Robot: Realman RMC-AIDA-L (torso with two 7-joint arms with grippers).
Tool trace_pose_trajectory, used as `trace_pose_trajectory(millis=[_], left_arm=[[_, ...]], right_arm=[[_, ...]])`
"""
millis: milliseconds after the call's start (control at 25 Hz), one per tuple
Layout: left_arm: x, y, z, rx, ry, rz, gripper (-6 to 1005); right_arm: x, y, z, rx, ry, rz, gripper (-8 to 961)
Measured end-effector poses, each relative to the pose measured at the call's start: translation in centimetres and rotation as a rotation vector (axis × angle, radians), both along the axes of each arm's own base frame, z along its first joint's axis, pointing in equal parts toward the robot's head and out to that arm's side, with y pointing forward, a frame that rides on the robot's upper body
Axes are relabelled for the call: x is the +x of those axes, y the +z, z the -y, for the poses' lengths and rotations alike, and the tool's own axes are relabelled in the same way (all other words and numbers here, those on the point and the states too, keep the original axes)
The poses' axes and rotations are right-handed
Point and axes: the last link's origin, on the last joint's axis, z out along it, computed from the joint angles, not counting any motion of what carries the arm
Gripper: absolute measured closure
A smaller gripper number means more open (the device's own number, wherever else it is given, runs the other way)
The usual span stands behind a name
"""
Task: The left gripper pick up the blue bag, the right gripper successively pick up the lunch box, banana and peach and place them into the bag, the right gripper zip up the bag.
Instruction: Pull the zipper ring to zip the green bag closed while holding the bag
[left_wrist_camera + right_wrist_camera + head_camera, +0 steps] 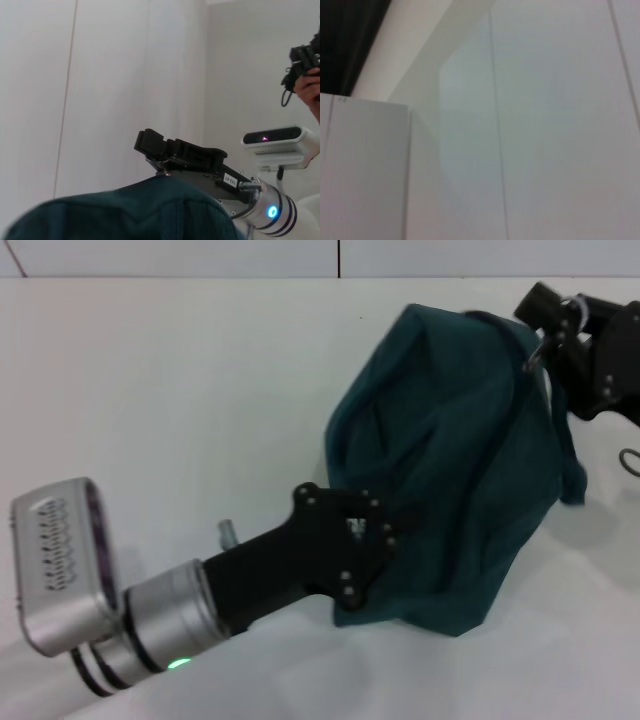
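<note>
Two grippers are working on the blue bag, which is being held up above the white table toward the right half of the head view. The left gripper is reaching in from the lower left and is pressing into the lower left side of the bag; its fingertips are sinking into the fabric folds, so I cannot tell how far apart they are or whether cloth is pinched between them. The right gripper is sitting at the bag's upper right corner, touching the fabric where a small metal ring is hanging; its fingers are merging with the dark housing, and I cannot tell whether they are closed on the ring or on the cloth. A dark strap is hanging down the bag's right edge.

In the left wrist view, the bag is filling the lower part, and the right gripper is hovering just above it, with the silver wrist and a blue light behind. The right wrist view is showing only pale wall panels.
</note>
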Motion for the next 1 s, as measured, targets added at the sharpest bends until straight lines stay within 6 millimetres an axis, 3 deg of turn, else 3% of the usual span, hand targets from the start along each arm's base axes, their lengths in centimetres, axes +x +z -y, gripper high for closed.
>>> trace_pose_trajectory(millis=[240, 600, 1000], left_arm=[[-2.4, 1.7, -0.9, 0.033, 0.093, -0.020, 943], [-4.3, 3.3, -1.9, 0.094, 0.195, -0.025, 944], [-2.7, 3.0, -1.1, 0.148, 0.201, 0.089, 922]], right_arm=[[0.5, 0.4, 0.0, 0.023, -0.033, -0.019, 905], [1.4, 0.8, -0.3, 0.067, -0.094, -0.032, 904], [1.3, 0.6, -0.4, 0.070, -0.094, -0.029, 904]])
